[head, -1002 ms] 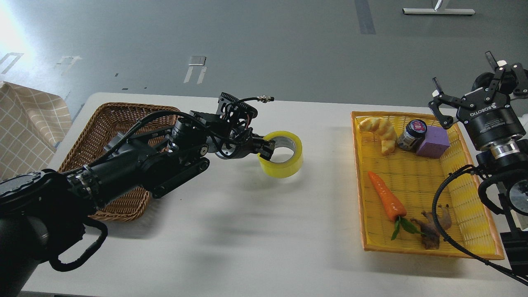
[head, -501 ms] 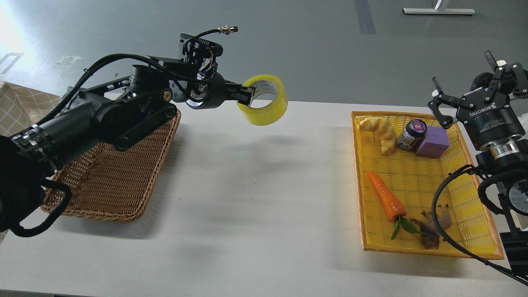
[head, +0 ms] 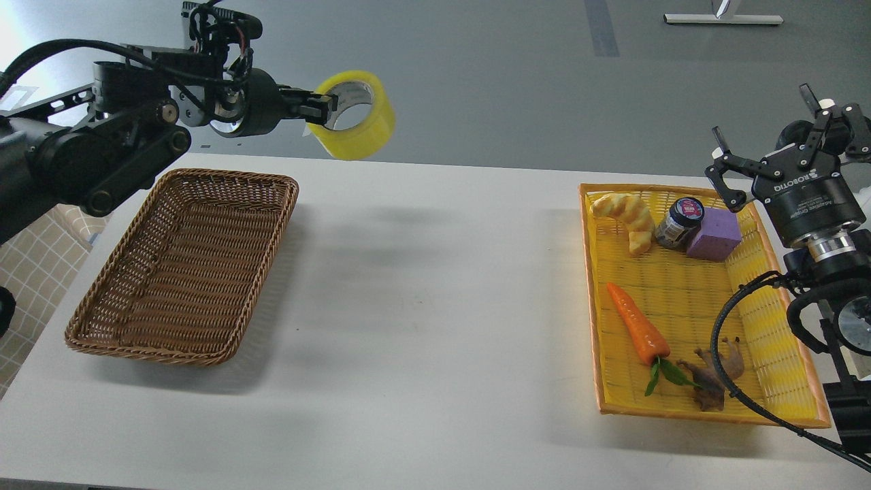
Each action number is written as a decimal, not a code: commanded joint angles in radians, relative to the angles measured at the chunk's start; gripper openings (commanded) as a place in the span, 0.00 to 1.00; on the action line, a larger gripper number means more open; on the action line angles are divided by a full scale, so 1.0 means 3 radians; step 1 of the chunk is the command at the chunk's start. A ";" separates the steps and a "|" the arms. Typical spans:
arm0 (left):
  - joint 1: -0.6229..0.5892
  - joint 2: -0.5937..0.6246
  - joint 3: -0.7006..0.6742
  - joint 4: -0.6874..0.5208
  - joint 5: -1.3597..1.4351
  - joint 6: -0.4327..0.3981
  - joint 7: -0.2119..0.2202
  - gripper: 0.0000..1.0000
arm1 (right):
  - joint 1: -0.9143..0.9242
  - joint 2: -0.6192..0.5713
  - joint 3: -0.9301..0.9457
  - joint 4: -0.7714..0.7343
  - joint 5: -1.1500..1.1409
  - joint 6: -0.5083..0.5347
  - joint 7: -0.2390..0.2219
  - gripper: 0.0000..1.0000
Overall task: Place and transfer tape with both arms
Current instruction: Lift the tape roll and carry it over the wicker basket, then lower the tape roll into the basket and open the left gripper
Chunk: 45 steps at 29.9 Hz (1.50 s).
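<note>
The yellow tape [head: 355, 116] hangs in the air, high above the table's far edge, up and to the right of the brown wicker basket [head: 184, 262]. My left gripper [head: 318, 107] is shut on the roll's left wall, one finger inside the grey-white core. The left arm stretches in from the upper left. My right gripper [head: 782, 146] is open and empty, fingers spread, held above the far right corner of the yellow tray [head: 782, 401].
The yellow tray holds a bread piece [head: 622, 212], a dark jar [head: 679, 222], a purple block [head: 714, 233], a carrot [head: 638, 331] and a brown toy [head: 714, 374]. The wicker basket is empty. A white table [head: 422, 327] spans the view.
My left arm has lifted the tape off the table and carried it up and to the left, past the table's far edge. The right arm has not moved.
</note>
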 commanded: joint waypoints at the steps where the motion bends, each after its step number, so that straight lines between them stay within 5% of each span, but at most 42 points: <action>1: 0.0039 0.0229 0.0158 0.0014 -0.0009 0.0000 -0.0087 0.00 | 0.0000 0.0010 -0.0001 0.0000 -0.0004 0.0000 0.0000 1.00; 12: 0.0115 0.0894 0.0777 0.0039 -0.0029 0.0325 -0.0373 0.00 | 0.0000 0.0010 -0.0001 0.0000 -0.0004 0.0000 0.0000 1.00; 23: 0.0693 0.1032 0.0772 0.0044 -0.0039 0.0621 -0.0414 0.00 | 0.0010 0.0015 -0.0006 0.0000 0.0001 0.0000 0.0000 1.00; 45: 0.1154 0.0935 0.0772 0.0295 -0.0111 0.0801 -0.0460 0.00 | 0.0000 0.0015 -0.0006 0.0000 0.0001 0.0000 0.0000 1.00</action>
